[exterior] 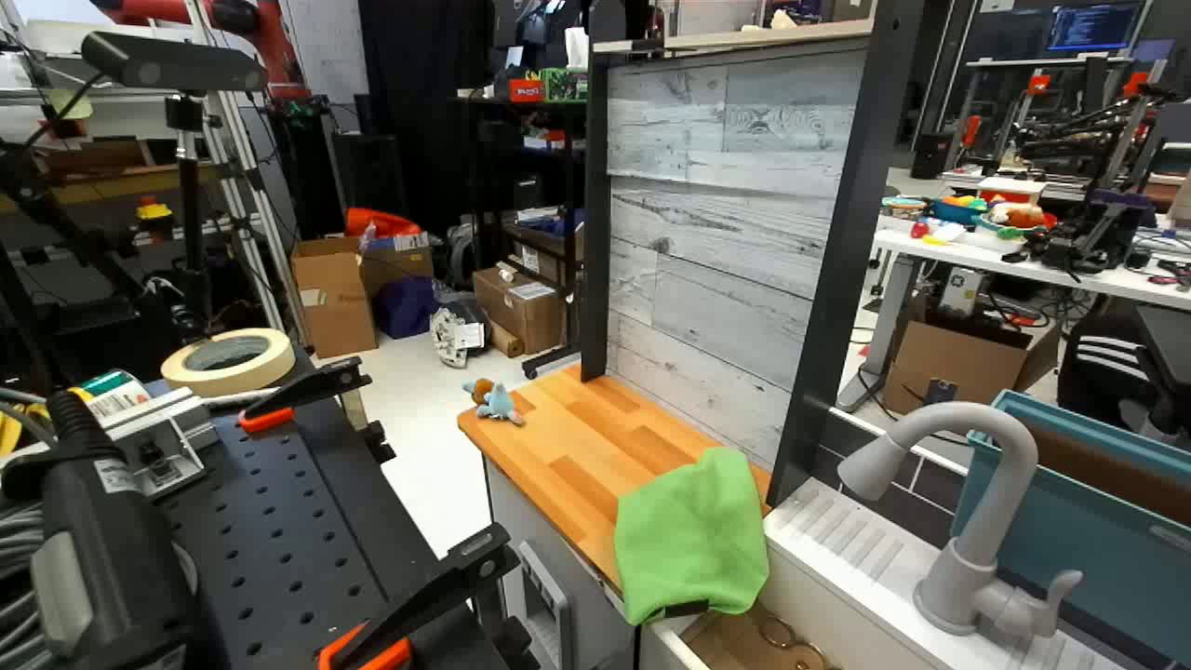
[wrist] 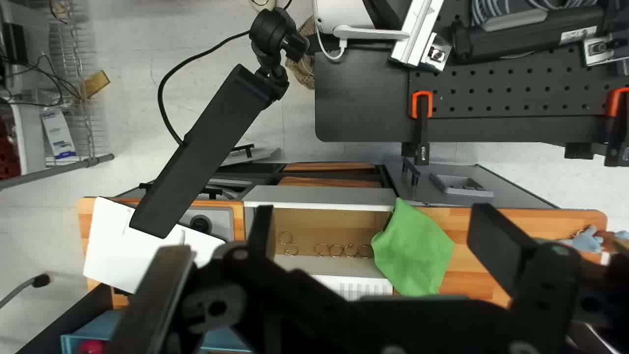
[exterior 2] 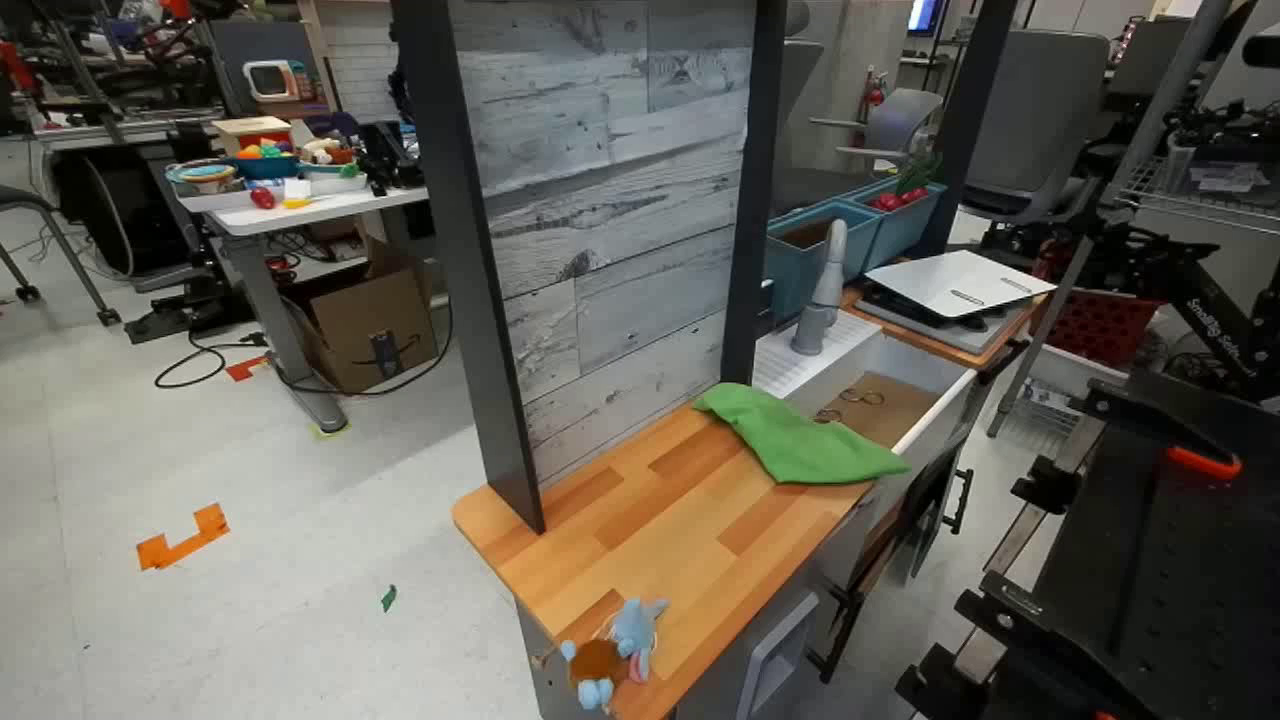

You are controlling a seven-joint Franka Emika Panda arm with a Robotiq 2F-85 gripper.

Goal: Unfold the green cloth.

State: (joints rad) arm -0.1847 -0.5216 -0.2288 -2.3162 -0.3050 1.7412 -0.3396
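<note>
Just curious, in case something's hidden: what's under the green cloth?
The cloth lies across part of the counter and the edge of the sink. What it covers there can't be seen, so I can't tell whether anything else sits beneath.

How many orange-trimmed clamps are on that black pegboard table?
2, along one table edge: one clamp opposite the green cloth, another clamp opposite the small toys. Others may be hidden.

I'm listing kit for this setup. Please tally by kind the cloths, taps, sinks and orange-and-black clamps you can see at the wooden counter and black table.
Green cloth: 1
Grey tap: 1
White sink: 1
Orange-and-black clamps: 2
Total: 5
</note>
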